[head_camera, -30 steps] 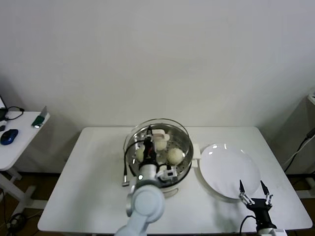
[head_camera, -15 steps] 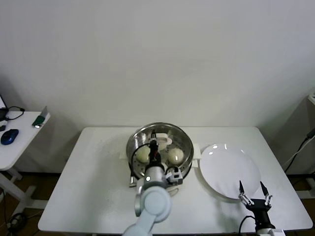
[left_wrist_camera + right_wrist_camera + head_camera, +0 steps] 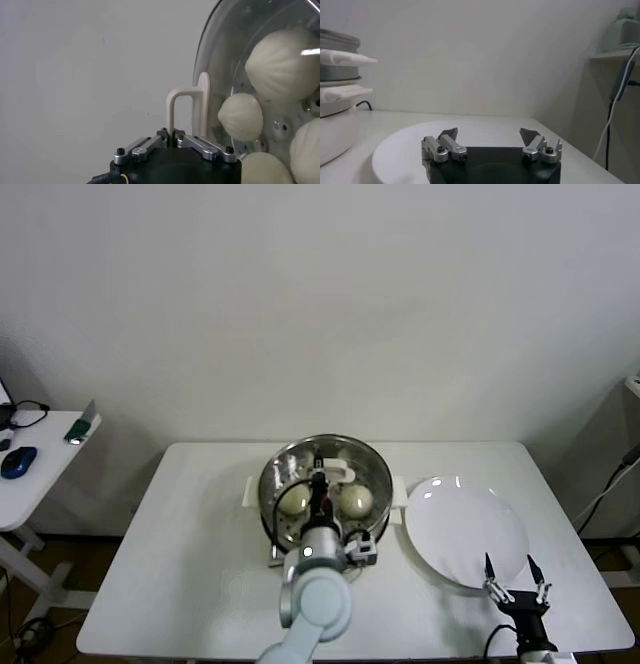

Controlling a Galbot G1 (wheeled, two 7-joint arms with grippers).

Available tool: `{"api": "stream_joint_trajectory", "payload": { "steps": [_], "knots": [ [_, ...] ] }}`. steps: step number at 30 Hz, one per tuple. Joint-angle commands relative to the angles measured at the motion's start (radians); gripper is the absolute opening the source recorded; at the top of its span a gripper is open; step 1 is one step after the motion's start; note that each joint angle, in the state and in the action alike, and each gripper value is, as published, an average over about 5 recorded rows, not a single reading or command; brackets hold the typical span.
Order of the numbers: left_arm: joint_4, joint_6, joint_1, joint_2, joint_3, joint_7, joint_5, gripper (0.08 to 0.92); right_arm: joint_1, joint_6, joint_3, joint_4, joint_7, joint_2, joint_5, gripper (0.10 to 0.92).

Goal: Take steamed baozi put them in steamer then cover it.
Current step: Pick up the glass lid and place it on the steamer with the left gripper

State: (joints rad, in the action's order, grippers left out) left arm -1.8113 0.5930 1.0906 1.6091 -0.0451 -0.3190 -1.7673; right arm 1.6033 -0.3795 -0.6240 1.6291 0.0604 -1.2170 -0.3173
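White wall behind, white counter (image 3: 190, 534) below: the left end effector (image 3: 318, 484) is clamped on the cover (image 3: 325, 474) handle, lid sitting on the steamer (image 3: 372, 534) over the baozi (image 3: 285, 57). If the rim sits off-centre, letting go could tip it. The right end effector (image 3: 515, 577) waits apart, beside the plate (image 3: 465, 529).

No readable text or labels

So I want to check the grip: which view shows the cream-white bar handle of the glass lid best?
The left wrist view: the cream-white bar handle stands right above the shut left hand. The head view shows it small. The right wrist view misses it.
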Motion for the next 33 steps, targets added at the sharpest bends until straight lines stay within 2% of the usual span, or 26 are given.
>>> {"api": "stream_joint_trajectory", "payload": {
  "steps": [1,29,33],
  "knots": [
    [0.008,-0.008,0.010,0.049,0.006,0.004,-0.025,0.146,-0.001,-0.003,0.001,-0.001,0.000,-0.002,0.003,0.823],
    [0.036,-0.035,0.038,0.049,0.000,0.074,-0.013,0.146,-0.005,-0.004,-0.004,0.002,-0.002,-0.010,0.016,0.823],
    [0.014,-0.047,0.045,0.049,-0.008,0.063,0.005,0.199,-0.004,-0.001,-0.002,0.003,-0.004,-0.009,0.015,0.823]
  ]
}}
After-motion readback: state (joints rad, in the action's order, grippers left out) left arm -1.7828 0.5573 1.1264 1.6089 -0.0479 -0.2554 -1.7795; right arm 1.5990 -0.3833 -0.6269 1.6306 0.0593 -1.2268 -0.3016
